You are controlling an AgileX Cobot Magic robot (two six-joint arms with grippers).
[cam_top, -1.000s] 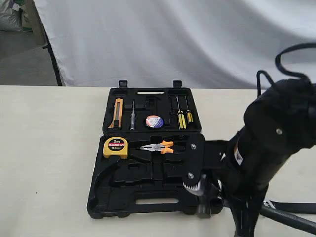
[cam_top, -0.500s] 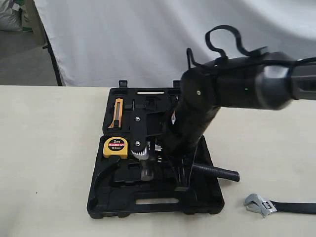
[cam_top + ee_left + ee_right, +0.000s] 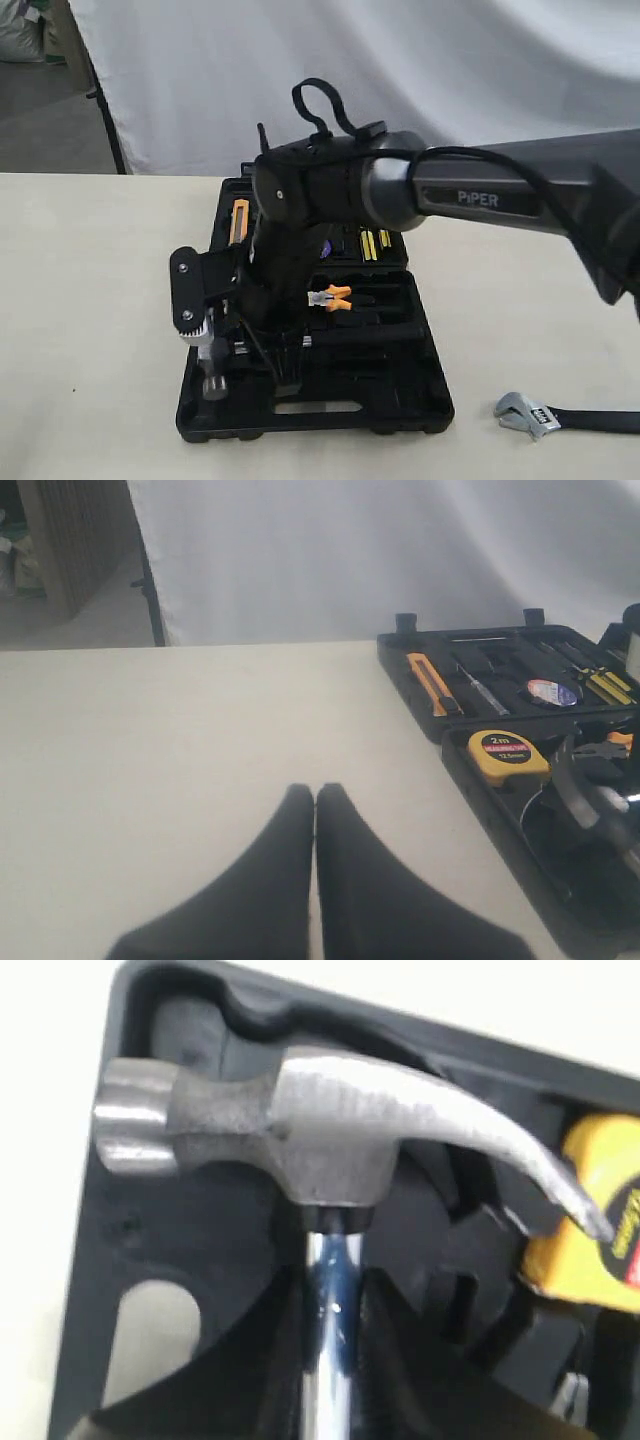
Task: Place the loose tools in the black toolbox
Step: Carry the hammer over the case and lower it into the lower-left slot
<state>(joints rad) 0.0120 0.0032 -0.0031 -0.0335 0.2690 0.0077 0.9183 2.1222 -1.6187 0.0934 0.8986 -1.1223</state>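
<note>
Setting: beige counter (image 3: 90, 330) before a white curtain, bearing an open black plastic toolbox (image 3: 400, 418) with moulded recesses.
Right gripper (image 3: 335, 1350): closed on the chrome shaft of the silver-headed, black-handled claw hammer (image 3: 320, 1140), just below the head. Its arm reaches across the middle to the left part of the case.
Hammer position: held lying across the toolbox half nearer the exterior camera. The head is over the curved recess at the left corner and the claw points toward the yellow tape measure (image 3: 508, 757). The black handle runs rightward over the tray. Whether the head rests in the recess cannot be told.
Left gripper (image 3: 315, 798): fingers pressed together, holding nothing, over the counter well apart from the toolbox.
Wrench: silver adjustable wrench with black handle (image 3: 530, 414), flat on the counter outside the toolbox, near its right front corner. The head is toward the case and the handle runs off the frame edge.
Tape: small tape roll with blue-white-red label (image 3: 553, 691), seated in the far half of the case, largely hidden by the arm in the exterior view.
Other contents: orange-handled pliers (image 3: 331, 297) beside the tape measure; orange utility knife (image 3: 432, 680) and yellow-handled screwdrivers (image 3: 372, 243) in the far half.
</note>
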